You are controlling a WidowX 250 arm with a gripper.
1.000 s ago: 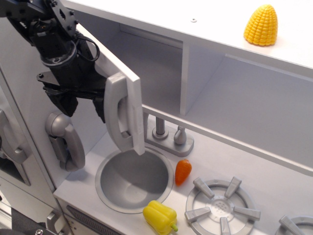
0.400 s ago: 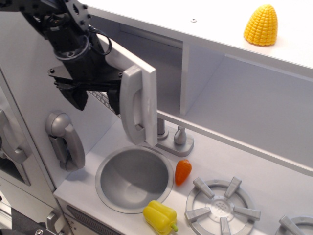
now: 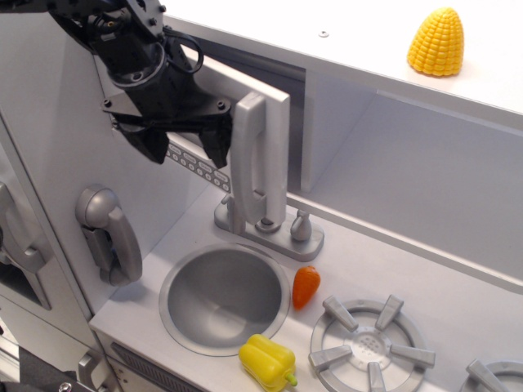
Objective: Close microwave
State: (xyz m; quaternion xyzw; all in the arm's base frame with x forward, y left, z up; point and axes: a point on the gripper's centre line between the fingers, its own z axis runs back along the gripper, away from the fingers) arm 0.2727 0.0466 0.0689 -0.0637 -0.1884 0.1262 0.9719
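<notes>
1. Microwave point(image 3: 245, 106) at upper left of the toy kitchen; door point(image 3: 270, 131) nearly shut, a narrow gap left at the edge by the handle point(image 3: 249, 163).
2. Gripper point(image 3: 184, 147) against the door's outer face, just left of the handle and over the row of small buttons point(image 3: 196, 167); fingers spread apart, pinching nothing.
3. Best done as a flat push: press on the door face near the handle side, far from the hinge, for the most leverage.
4. Push straight toward the cabinet, along the door's swing, not downward; a downward slide probably drags over the buttons.
5. Keep clear of the handle's front, so no finger wedges between handle and door.
6. Watch the faucet point(image 3: 270, 220) just below the handle's lower end; keep the arm above it.
7. Ease off once the door edge sits flush with the divider between microwave and open shelf point(image 3: 409, 171); likely only a short push left.
</notes>
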